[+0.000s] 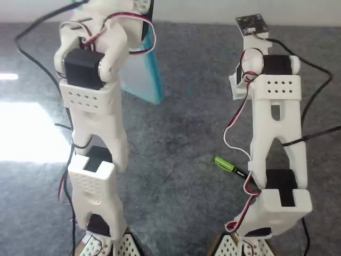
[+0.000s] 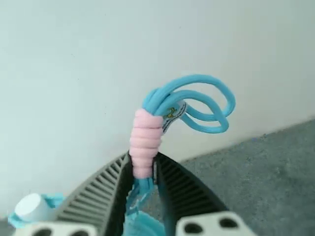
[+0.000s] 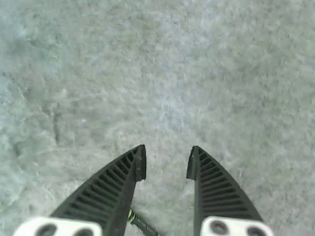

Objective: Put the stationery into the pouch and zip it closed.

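Grey carpet (image 1: pixel 176 138), pouch (image 1: pixel 144 74) half-hidden behind arm (image 1: pixel 90 101)

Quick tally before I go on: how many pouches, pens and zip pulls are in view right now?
Pouch: 1
Pen: 1
Zip pull: 1
Total: 3

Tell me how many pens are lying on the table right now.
1. The green pen lies on the grey mat beside the right arm, near the open right gripper. More may be hidden behind the arms or inside the pouch.
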`<state>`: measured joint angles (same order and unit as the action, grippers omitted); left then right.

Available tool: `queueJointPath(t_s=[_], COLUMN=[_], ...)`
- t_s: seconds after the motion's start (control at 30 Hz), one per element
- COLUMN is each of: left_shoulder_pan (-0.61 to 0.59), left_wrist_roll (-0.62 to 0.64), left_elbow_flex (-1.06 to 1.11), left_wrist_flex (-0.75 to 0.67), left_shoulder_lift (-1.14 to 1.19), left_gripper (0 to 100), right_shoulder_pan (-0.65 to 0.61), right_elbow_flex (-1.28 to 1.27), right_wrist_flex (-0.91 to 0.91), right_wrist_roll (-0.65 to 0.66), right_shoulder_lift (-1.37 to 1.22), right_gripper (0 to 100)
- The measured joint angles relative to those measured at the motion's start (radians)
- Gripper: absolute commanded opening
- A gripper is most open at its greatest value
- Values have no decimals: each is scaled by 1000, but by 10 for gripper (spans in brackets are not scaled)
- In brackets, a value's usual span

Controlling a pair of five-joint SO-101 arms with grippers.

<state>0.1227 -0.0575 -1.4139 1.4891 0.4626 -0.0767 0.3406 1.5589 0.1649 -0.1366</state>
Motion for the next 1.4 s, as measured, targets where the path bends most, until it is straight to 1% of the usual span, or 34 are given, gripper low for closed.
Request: queueJointPath(t_s=[0.1, 0.17, 0.3, 0.37, 0.47, 0.57, 0.7, 0.83, 1.0, 1.17, 1.3, 1.4], left_shoulder_pan=[-38, -49, -37, -28, -29, -28, 18, 81, 178, 199, 203, 203], left_wrist_roll=[0, 8, 9, 12, 14, 14, 14, 5, -54, -152, -239, -262], left_elbow_flex=[84, 110, 106, 103, 112, 181, 362, 640, 993, 1217, 1389, 1490], left_wrist_flex=[2, 28, 178, 226, 233, 236, 236, 236, 236, 236, 236, 236], left_shoulder_lift=[2, 0, 0, -2, 0, -35, -166, -371, -666, -916, -999, -1020], left_gripper=[12, 12, 12, 12, 12, 12, 12, 12, 12, 12, 12, 12], right_shoulder_pan=[-2, -3, 0, 2, 21, 32, 29, 26, -12, -17, -25, -18], right_elbow_flex=[0, 0, 0, 0, 5, 49, 157, 279, 465, 674, 730, 713], right_wrist_flex=[17, 17, 17, 17, 17, 15, 23, 58, 149, 193, 196, 196], right_wrist_roll=[0, 0, 0, 0, -5, -18, -21, -25, -25, -25, -8, 25], right_shoulder_lift=[0, 0, 0, 0, 0, 0, 0, -58, -195, -278, -282, -282], right_gripper=[158, 158, 158, 158, 162, 162, 162, 162, 162, 162, 162, 162])
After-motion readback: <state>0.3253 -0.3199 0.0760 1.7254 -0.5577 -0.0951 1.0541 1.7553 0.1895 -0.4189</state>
